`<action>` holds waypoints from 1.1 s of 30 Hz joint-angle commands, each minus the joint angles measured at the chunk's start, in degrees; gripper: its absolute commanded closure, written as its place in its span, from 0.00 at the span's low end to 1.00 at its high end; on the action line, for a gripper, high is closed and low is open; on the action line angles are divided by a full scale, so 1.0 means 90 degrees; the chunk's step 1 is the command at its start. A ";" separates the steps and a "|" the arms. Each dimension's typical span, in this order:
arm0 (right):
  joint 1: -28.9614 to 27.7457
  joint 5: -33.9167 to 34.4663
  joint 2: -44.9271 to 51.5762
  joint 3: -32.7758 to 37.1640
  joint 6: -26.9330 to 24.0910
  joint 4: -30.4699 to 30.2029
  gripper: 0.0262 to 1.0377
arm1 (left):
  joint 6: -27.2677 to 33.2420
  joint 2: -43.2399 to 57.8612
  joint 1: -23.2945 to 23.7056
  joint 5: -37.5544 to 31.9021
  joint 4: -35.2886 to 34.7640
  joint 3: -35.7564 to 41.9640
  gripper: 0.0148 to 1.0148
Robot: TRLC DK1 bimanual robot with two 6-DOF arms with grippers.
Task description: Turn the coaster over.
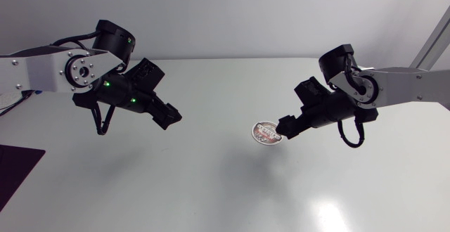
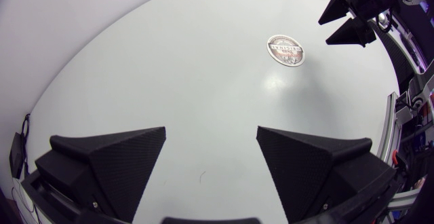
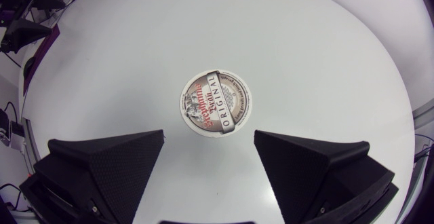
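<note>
A round coaster (image 1: 266, 131) with a printed face lies flat on the white table, printed side up. My right gripper (image 1: 286, 126) hovers at its right edge, open and holding nothing. In the right wrist view the coaster (image 3: 216, 103) lies just ahead of the gap of that gripper (image 3: 209, 153), between the lines of its two spread fingers. My left gripper (image 1: 169, 117) hangs open over the table's left half, well away from the coaster. The left wrist view shows the left gripper (image 2: 210, 149) with empty jaws, the coaster (image 2: 285, 49) far ahead, and the right gripper (image 2: 346, 22) beyond it.
A dark mat (image 1: 15, 169) lies at the table's left edge. The white table (image 1: 211, 190) stretches bare around the coaster.
</note>
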 commanded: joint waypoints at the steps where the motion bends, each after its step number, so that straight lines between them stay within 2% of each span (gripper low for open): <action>1: 0.0074 -0.0019 0.0162 0.0088 -0.0058 0.0082 0.07 | 0.0076 0.0112 -0.0109 0.0008 0.0032 0.0170 0.07; 8: 0.0064 -0.0009 0.0426 0.0235 -0.0107 0.0150 0.07 | 0.0105 0.0346 -0.0148 -0.0031 0.0051 0.0355 0.07; 14: -0.0004 -0.0009 0.1119 0.0576 -0.0234 0.0170 0.08 | 0.0163 0.0952 -0.0138 -0.0080 0.0061 0.0697 0.07; 17: 0.0035 -0.0019 0.1500 0.0742 -0.0273 0.0160 0.16 | 0.0163 0.1205 -0.0177 -0.0090 0.0071 0.0844 0.07; 18: 0.0045 -0.0019 0.1627 0.0811 -0.0283 0.0160 0.24 | 0.0163 0.1284 -0.0187 -0.0090 0.0071 0.0883 0.07; 19: 0.0035 -0.0038 0.1715 0.0889 -0.0312 0.0170 0.39 | 0.0173 0.1352 -0.0187 -0.0090 0.0071 0.0922 0.09; 21: 0.0035 -0.0107 0.1832 0.1006 -0.0312 0.0287 0.72 | 0.0183 0.1489 -0.0197 -0.0090 0.0071 0.1020 0.18; 22: 0.0055 -0.0156 0.1891 0.1094 -0.0332 0.0287 0.84 | 0.0193 0.1547 -0.0197 -0.0090 0.0071 0.1059 0.27; 26: 0.0172 -0.0165 0.1998 0.1280 -0.0273 0.0346 0.97 | 0.0173 0.1655 -0.0177 -0.0080 0.0071 0.1176 0.70; 33: 0.0250 -0.0136 0.2799 0.1787 -0.0273 0.0150 0.98 | 0.0144 0.1791 -0.0109 0.0008 0.0090 0.1186 0.83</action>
